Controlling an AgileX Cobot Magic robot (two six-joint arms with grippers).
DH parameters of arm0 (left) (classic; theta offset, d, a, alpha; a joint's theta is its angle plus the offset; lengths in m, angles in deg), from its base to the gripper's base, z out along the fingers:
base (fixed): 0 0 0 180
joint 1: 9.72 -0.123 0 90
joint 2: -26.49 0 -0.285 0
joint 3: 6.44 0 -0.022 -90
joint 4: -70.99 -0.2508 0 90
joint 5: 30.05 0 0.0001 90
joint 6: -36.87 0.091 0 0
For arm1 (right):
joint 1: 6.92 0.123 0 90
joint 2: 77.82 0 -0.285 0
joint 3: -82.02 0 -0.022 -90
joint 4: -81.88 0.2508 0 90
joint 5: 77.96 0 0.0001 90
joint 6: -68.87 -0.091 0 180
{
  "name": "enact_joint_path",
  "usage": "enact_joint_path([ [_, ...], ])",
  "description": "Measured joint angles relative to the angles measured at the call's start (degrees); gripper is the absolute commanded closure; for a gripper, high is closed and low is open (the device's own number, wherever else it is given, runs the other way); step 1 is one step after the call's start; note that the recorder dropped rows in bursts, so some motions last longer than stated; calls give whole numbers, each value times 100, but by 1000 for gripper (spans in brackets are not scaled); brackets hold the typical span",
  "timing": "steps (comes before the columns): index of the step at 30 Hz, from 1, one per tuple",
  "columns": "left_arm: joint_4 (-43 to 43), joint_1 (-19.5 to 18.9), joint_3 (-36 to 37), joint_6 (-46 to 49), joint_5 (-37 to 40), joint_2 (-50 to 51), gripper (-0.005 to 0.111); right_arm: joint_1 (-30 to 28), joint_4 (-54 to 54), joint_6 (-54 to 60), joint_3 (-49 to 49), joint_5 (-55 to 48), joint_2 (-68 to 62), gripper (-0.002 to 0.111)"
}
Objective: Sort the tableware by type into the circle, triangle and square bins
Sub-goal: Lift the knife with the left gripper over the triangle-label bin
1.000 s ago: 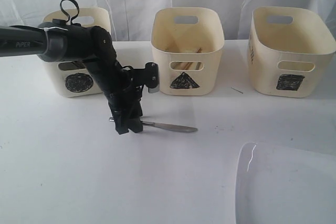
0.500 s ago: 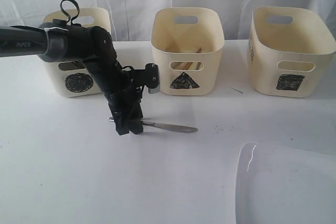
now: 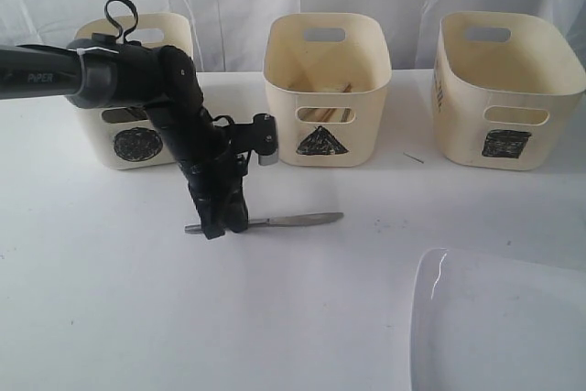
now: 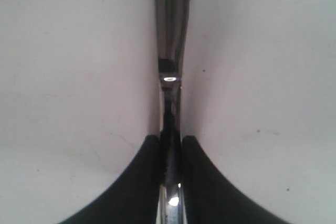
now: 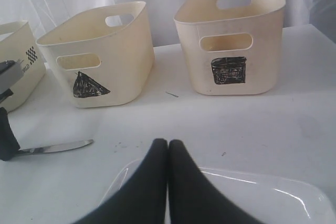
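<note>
Just closed, the left hand now pinches the steel knife by its handle, turning it slightly on the counter. It looks ready to lift. The triangle bin, holding wooden chopsticks, seems the likely destination. The right hand is closed and empty by the white plate.
</note>
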Motion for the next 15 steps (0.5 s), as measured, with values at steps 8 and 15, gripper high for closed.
enact_joint_path([
  [8, -172, 0, 80, -222, 554, -182, 107, 0, 0, 0, 0, 0, 0, 108],
  [15, -205, 10, 80, -476, 666, -576, 107, 0, 0, 0, 0, 0, 0, 108],
])
